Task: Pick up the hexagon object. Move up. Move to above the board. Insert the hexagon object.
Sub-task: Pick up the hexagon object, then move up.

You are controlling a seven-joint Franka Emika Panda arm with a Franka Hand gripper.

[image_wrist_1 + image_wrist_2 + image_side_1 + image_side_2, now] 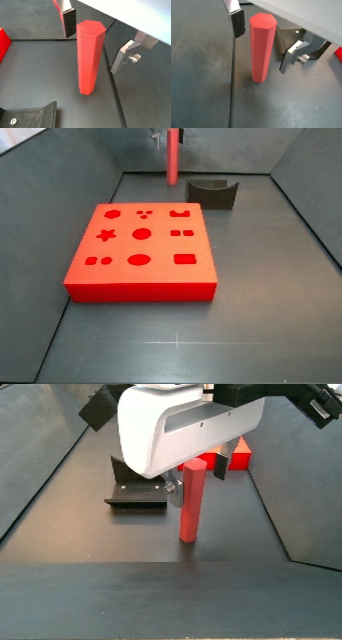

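Your gripper (pixel 95 37) sits low around the top of the hexagon (pixel 89 57), which stands upright on the dark floor with its long axis vertical. In both wrist views the two fingers (pixel 237 20) flank the upper end of the rod, one on each side, with a visible gap between each pad and the red faces: the jaws are open and nothing is held. The rod is between the fingers, so the coming move turns on closing square across it without tipping it.

In a side view the hexagon (pixel 174 160) stands at the far end of the floor, just beside the fixture (pixel 213 192), with the board (pixel 144 250) well apart from it toward the camera. The board's cutouts all look empty; the six-sided one at the far-left corner takes the hexagon. In a side view the rod's (pixel 193 502) top shows below the gripper body.

Judged from this, the pick is not yet made.
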